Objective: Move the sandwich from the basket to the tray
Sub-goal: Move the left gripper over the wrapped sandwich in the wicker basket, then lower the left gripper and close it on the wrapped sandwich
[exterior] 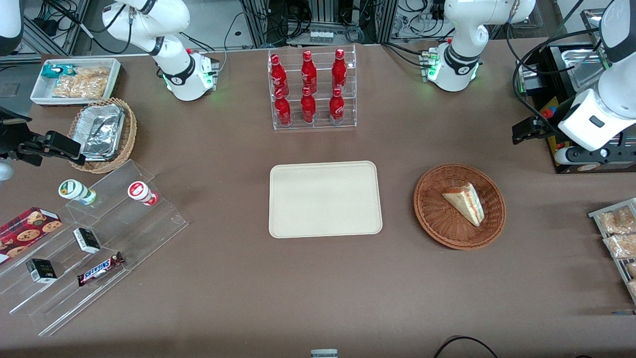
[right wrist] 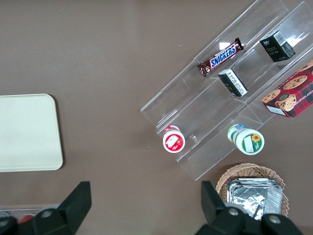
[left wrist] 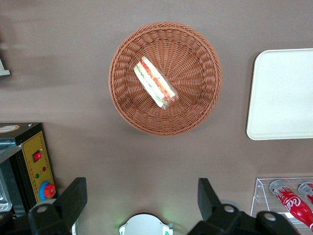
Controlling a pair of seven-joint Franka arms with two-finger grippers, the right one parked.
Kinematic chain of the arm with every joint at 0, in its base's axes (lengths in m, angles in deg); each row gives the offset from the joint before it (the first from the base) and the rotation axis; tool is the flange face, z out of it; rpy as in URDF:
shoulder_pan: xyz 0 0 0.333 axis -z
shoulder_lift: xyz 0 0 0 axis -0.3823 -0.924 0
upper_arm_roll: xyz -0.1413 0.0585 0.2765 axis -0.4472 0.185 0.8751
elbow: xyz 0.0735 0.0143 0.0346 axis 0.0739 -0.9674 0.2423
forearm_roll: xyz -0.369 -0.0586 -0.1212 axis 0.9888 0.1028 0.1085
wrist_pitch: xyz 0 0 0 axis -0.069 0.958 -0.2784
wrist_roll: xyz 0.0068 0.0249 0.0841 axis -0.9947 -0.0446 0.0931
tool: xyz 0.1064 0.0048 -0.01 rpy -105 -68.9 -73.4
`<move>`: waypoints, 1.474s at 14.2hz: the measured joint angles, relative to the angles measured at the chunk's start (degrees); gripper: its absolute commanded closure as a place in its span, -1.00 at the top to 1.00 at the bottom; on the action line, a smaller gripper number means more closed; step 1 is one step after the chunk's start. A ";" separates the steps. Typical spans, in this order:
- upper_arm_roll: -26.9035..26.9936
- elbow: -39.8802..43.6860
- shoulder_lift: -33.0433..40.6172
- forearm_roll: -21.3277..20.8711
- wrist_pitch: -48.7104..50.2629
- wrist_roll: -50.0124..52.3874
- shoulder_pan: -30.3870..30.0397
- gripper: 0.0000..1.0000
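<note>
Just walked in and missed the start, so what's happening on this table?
Nothing is held yet. The triangular clear-wrapped sandwich lies in the round reddish-brown wicker basket, meant for the flat cream-beige tray beside it, which holds nothing. The left arm's pincer hangs open above the table, farther from the front camera than the basket.

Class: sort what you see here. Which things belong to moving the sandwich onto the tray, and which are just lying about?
Job: sandwich in basket; bare tray; gripper, open, above the table, farther from the front camera than the basket.

Lying about: cola bottles, Snickers bar, cookie box.
</note>
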 measured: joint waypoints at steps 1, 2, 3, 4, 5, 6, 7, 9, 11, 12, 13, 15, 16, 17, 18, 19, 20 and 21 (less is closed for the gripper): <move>0.00 0.00 -0.03 0.02 0.00 0.00 0.04 1.00; -0.01 -0.02 -0.07 0.03 0.03 0.00 0.13 1.00; -0.01 -0.18 -0.18 0.04 0.05 0.00 0.23 1.00; -0.01 -0.59 -0.44 0.04 0.05 0.00 0.31 1.00; -0.02 -1.08 -0.98 0.04 0.02 0.00 0.34 1.00; -0.02 -1.52 -1.88 0.05 -0.13 0.00 0.36 1.00; -0.02 -1.87 -3.09 0.05 -0.54 0.00 0.38 1.00; -0.02 -2.70 -6.16 0.05 -2.95 0.00 0.39 1.00; -0.02 -5.48 -8.71 0.05 -8.44 0.00 0.40 1.00; -0.02 -7.89 -9.43 0.05 -12.07 0.00 0.40 1.00; -0.03 -10.75 -9.83 0.05 -15.97 0.00 0.46 1.00; -0.04 -16.25 -10.05 0.06 -22.55 0.06 0.82 1.00; -0.04 -18.77 -10.04 0.06 -25.76 0.54 0.96 1.00; -0.03 -21.19 -10.02 0.11 -29.07 2.14 1.00 1.00; -0.03 -23.39 -10.01 0.13 -32.29 5.15 1.01 1.00; -0.03 -25.41 -10.00 0.15 -35.58 8.94 1.03 1.00; -0.04 -27.33 -9.96 0.15 -38.94 12.93 1.13 1.00; -0.06 -29.42 -9.85 0.16 -42.58 17.26 1.26 1.00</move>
